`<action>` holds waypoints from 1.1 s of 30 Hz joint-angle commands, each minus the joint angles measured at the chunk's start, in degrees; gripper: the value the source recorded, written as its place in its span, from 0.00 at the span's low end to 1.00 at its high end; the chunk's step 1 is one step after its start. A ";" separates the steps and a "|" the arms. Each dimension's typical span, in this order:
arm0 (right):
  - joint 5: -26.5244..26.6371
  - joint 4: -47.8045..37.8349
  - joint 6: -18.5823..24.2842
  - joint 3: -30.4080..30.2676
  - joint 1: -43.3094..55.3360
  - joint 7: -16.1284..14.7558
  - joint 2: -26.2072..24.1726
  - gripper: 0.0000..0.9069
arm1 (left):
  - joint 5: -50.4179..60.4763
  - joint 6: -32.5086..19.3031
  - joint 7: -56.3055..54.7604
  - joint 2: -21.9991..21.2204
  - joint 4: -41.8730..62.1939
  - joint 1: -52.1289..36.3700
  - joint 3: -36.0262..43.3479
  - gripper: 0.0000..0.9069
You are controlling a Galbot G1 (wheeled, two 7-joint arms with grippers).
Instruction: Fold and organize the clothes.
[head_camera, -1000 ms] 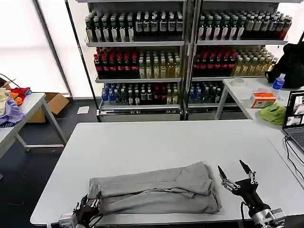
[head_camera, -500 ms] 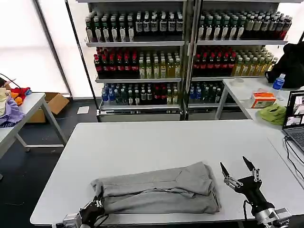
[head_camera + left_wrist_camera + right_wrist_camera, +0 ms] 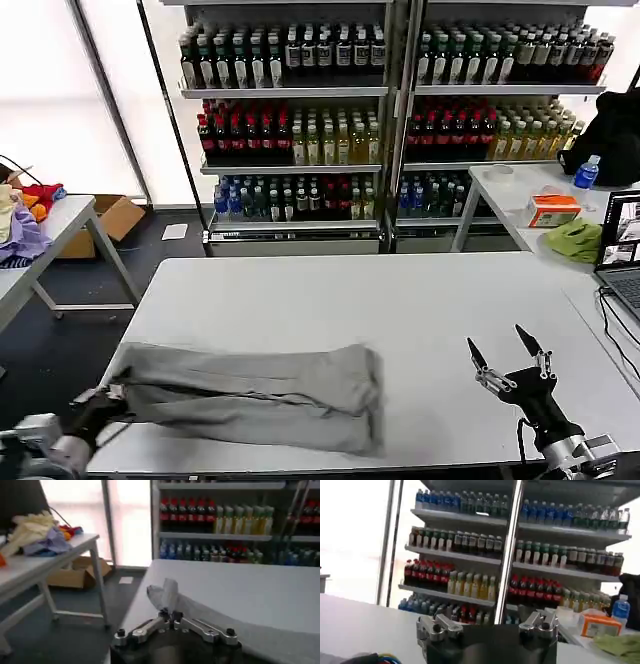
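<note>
One of the clothes, a light grey shirt point(image 3: 250, 395) folded into a long band, lies along the front left of the white table point(image 3: 400, 300). Its left end reaches the table's left edge. My left gripper point(image 3: 110, 398) is shut on that end, at the table's front left corner. In the left wrist view the jaws point(image 3: 170, 615) pinch a raised tip of the grey shirt point(image 3: 225, 622), which trails away across the table. My right gripper point(image 3: 506, 352) stands open above the table's front right, fingers spread, apart from the shirt. The right wrist view shows its open fingers point(image 3: 435, 628) with nothing between them.
Drink shelves point(image 3: 380, 120) stand behind the table. A side table at the right holds a laptop point(image 3: 620, 255), an orange box point(image 3: 553, 210), a green cloth point(image 3: 577, 240) and a bottle point(image 3: 586, 175). Another table with piled clothes point(image 3: 20, 225) and a cardboard box point(image 3: 115, 215) are at the left.
My left gripper has pulled the folded shirt leftward along the table's front, from the middle to the left edge. The right gripper has drifted slightly right and stays open.
</note>
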 commanded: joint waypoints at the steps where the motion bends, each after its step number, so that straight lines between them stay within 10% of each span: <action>1: 0.51 1.11 -0.09 0.02 -0.33 0.10 -0.17 1.00 | -7.26 2.60 8.30 16.38 8.06 -1.24 -20.86 0.01; 7: 0.78 1.84 0.20 0.60 -0.83 0.11 0.26 1.00 | -30.17 2.67 6.01 12.24 -5.48 -1.83 -11.65 0.01; 19: 0.73 1.17 1.42 2.02 -3.03 -0.12 1.19 1.00 | -22.54 -0.57 5.90 3.46 -7.90 -6.09 28.65 0.01; 33: 0.52 1.23 2.39 1.28 -4.71 -0.38 2.65 1.00 | -15.41 -2.87 6.88 -3.55 9.01 -13.39 36.77 0.02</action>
